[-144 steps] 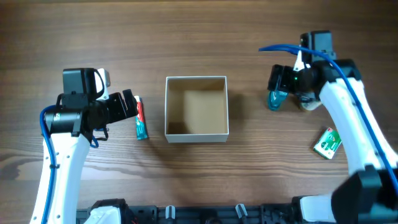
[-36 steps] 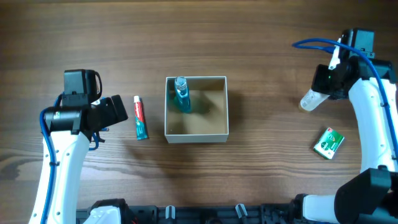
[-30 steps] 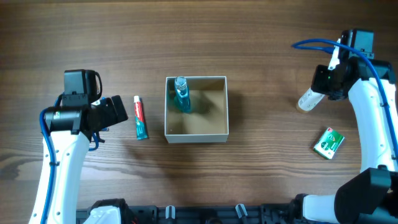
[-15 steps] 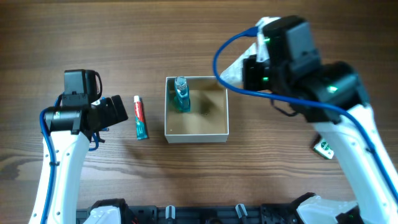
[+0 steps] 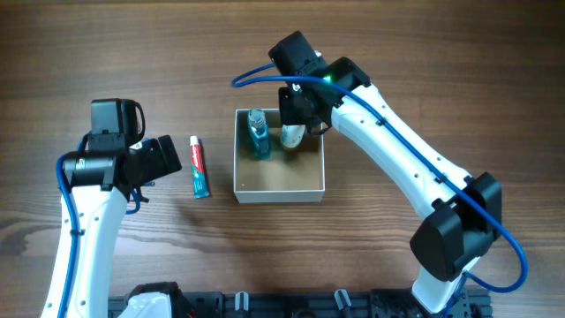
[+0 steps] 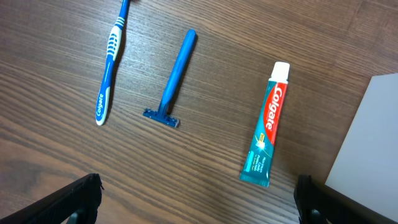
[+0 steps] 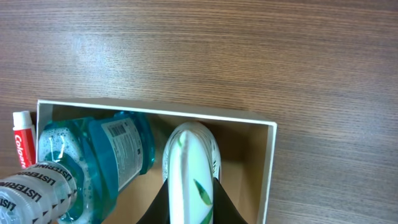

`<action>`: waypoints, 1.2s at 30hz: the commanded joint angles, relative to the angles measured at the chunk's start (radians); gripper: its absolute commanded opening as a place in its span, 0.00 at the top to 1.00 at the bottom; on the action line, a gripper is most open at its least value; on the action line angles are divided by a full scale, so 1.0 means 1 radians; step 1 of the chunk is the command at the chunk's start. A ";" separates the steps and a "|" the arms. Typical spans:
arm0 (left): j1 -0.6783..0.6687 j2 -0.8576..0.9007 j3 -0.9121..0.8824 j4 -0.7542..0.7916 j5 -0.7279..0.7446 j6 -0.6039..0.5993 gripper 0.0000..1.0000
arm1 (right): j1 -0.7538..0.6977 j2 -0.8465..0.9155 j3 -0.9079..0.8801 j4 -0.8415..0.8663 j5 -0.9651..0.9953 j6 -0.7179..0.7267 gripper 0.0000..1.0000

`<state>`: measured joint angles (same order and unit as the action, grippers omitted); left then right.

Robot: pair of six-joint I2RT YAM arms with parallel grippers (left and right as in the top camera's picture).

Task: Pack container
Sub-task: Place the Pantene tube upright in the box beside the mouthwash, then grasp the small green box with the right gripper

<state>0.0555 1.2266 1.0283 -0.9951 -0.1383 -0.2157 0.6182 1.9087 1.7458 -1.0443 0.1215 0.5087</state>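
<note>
Partly packed: Listerine bottle (image 7: 99, 162) in container (image 5: 279, 196), white bottle (image 7: 189, 155) clenched in right pincer (image 7: 189, 196) over it, toothpaste (image 6: 266, 134), razor (image 6: 174, 78), toothbrush (image 6: 111, 62) still out, left pincer (image 6: 198, 202) released.

Square, shallow container (image 5: 275, 178) sits upright, open-topped, white-walled, tan inside

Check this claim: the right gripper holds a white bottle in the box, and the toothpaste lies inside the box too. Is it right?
No. The toothpaste lies on the table left of the box, as the overhead view shows. The right gripper does hold the white bottle.
</note>
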 commanded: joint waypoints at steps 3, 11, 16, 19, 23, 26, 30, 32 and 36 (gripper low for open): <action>0.008 0.004 0.018 0.000 -0.020 -0.009 0.00 | -0.002 0.014 0.008 -0.013 -0.021 -0.043 0.54; 0.008 0.004 0.018 0.000 -0.019 -0.009 0.00 | -0.002 -0.125 0.021 0.000 -0.021 -0.175 0.44; 0.008 0.004 0.018 0.000 -0.020 -0.009 0.00 | -0.106 -0.378 0.067 -0.031 0.184 0.000 0.35; 0.008 0.004 0.018 0.008 -0.020 -0.009 0.00 | -0.407 -0.447 0.047 -0.296 0.166 0.234 0.24; 0.008 0.004 0.018 0.018 -0.020 -0.009 0.00 | -0.800 -0.463 -0.114 -0.389 -0.024 0.108 0.20; 0.008 0.004 0.018 0.018 -0.020 -0.009 0.00 | -0.991 -0.473 -0.342 -0.312 -0.063 0.036 0.18; 0.008 0.004 0.018 0.018 -0.020 -0.009 0.00 | -1.086 -0.473 -0.657 -0.085 -0.068 0.003 0.03; 0.008 0.004 0.018 0.018 -0.020 -0.009 0.00 | -1.099 -0.473 -0.772 0.032 -0.063 -0.022 0.01; 0.008 0.004 0.018 0.017 -0.020 -0.009 0.00 | -1.102 -0.470 -0.956 0.273 -0.063 -0.096 0.00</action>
<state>0.0555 1.2266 1.0283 -0.9798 -0.1383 -0.2157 -0.4789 1.4425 0.8513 -0.8421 0.0669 0.4644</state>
